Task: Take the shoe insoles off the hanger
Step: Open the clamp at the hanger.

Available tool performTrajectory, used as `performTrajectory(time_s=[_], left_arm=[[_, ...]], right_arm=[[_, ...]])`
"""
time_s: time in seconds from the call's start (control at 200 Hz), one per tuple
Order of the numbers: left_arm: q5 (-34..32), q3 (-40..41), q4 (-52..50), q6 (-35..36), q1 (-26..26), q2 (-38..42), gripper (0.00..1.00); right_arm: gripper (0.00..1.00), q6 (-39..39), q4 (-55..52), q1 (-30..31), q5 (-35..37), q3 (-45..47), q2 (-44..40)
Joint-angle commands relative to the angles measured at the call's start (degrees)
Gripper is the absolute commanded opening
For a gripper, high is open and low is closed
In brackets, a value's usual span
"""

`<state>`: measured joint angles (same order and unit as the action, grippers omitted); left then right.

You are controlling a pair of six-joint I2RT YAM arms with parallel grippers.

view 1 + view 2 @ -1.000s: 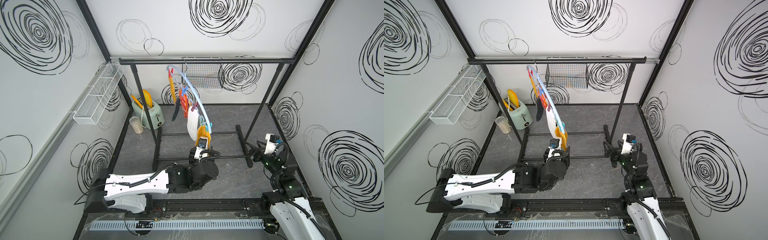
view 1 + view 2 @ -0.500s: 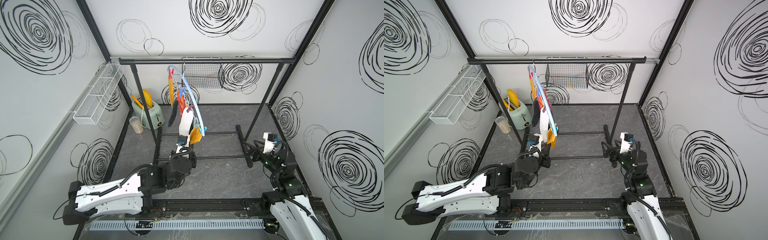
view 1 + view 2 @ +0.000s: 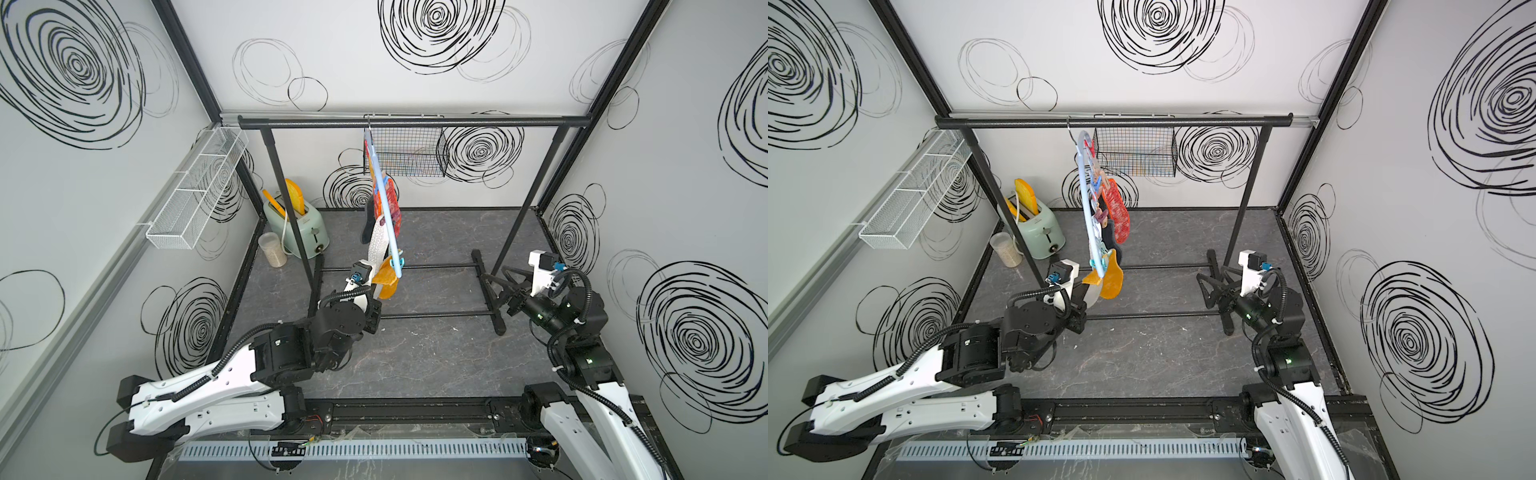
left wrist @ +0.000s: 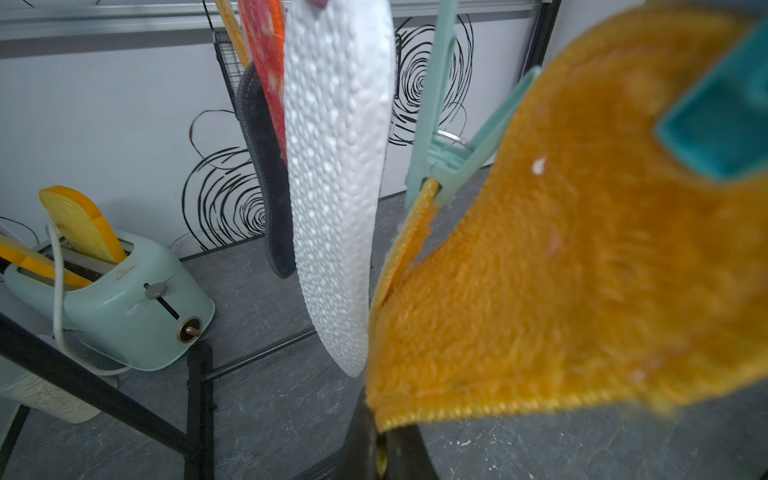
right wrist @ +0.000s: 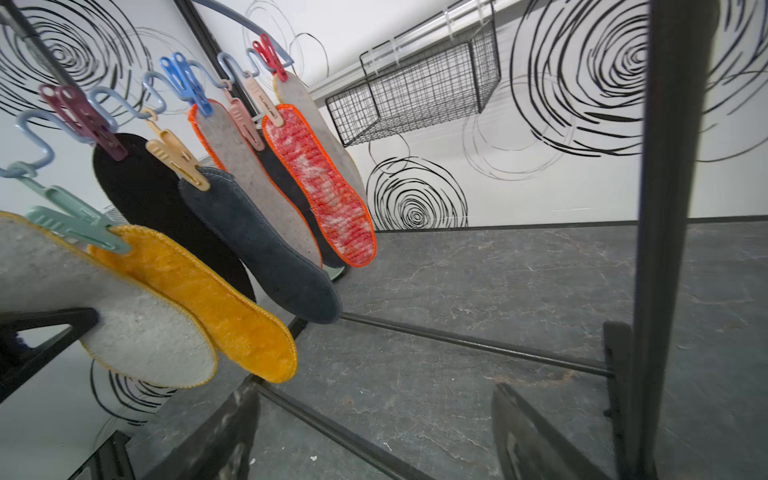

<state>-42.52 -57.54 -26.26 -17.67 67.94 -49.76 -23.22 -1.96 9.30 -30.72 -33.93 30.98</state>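
While the pale blue hanger (image 3: 384, 208) dangles by its hook from the black rack (image 3: 415, 121), the insoles (image 5: 257, 249) hang under that rack's top bar on coloured pegs (image 5: 187, 85), long axis pointing down: grey felt, black, dark grey, one red-mottled, one bumpy white. Lowest is the fuzzy orange insole (image 4: 561, 270), slanting instead of hanging straight, its bottom edge pinched tight in the left gripper (image 4: 380, 449). The right gripper (image 5: 374, 386) sits near the rack's foot, jaws wide, nothing in them.

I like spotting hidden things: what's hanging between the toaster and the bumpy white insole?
A dark insole hangs between them, seen in the left wrist view.
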Motion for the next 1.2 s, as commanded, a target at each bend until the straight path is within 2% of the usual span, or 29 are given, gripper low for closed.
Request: performTrajectory(time_s=[0.0, 0.12, 0.26, 0.35, 0.53, 0.725, 0.89, 1.005, 1.195], left_arm=[[5.56, 0.40, -0.87, -4.75, -0.43, 1.02, 0.05], [7.10, 0.76, -1.84, -6.55, -0.44, 1.08, 0.05], [6.62, 0.50, -1.42, -6.50, -1.95, 0.65, 0.05], [8.04, 0.11, -0.61, -6.50, -4.85, 0.15, 0.05], [15.06, -0.03, 1.26, -5.89, -12.11, -0.63, 0.05], [19.07, 0.21, 2.18, -5.28, -15.35, -0.36, 0.05], [20.45, 0.49, 1.93, -4.92, -16.57, -0.43, 0.05], [21.43, 0.84, 1.99, -4.92, -17.05, -0.52, 0.05], [21.69, 0.93, 1.83, -4.83, -17.66, -0.13, 0.05]], right_arm=[[0.86, -3.17, 8.84, 1.00, -8.12, -1.34, -0.05], [0.85, -3.67, 13.22, 3.70, -12.38, -4.78, 1.75], [0.87, -2.92, 15.87, 9.08, -13.61, -10.22, 5.08], [0.87, 0.57, 12.94, 13.97, -12.11, -14.79, 8.43], [0.87, 7.93, 10.91, 24.18, -8.33, -19.79, 14.55], [0.86, 15.73, 9.93, 32.66, -7.10, -24.19, 23.62], [0.83, 17.16, 13.15, 33.06, -4.98, -26.13, 28.91], [0.81, 18.31, 10.71, 32.90, -5.77, -30.34, 32.85], [0.78, 16.39, 13.73, 32.89, -9.03, -31.81, 35.25]])
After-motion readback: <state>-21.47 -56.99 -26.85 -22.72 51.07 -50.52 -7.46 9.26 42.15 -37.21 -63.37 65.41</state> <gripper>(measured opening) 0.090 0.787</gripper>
